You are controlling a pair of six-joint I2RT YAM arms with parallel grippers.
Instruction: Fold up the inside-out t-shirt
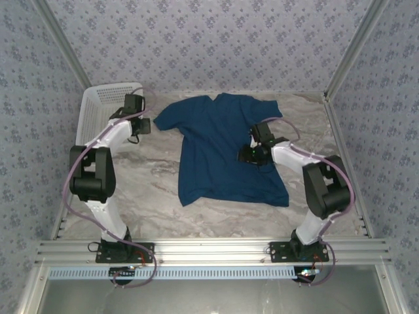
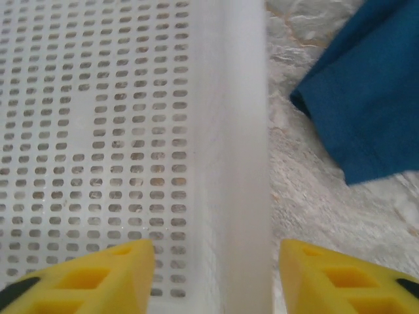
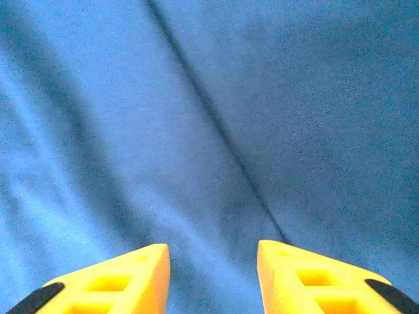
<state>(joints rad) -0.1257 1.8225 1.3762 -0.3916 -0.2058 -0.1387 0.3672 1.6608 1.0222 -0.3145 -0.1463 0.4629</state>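
A: Entry. Where is the t-shirt [image 1: 209, 157]?

B: It is spread flat on the marble-patterned table [image 1: 150, 196], right of centre. The cloth is dark navy and plain.

A: Orientation?

B: The neck opening points to the far wall and the hem lies toward the arm bases. The long axis runs far to near, with the hem end skewed slightly to the right. One sleeve points left toward the basket, and the other points far right, next to the right arm.

A: Containers?

B: One white plastic lattice basket [image 1: 95, 108] sits at the far left corner, just beside that left sleeve but apart from it. The left wrist camera shows its slotted floor and right wall [image 2: 229, 131], the table [image 2: 308, 196] beyond, and the sleeve edge [image 2: 373, 85].

A: Left gripper [image 1: 139, 124]?

B: In the wrist view the gripper [image 2: 216, 247] is spread and straddles the basket's right wall. One yellow finger [image 2: 111, 268] is over the basket floor and the other is over the table. It grips nothing.

A: Right gripper [image 1: 247, 154]?

B: It sits over the shirt's right half. Its wrist camera shows the gripper [image 3: 213, 247] parted above creased blue cloth [image 3: 196, 98], with no fold pinched between the fingers.
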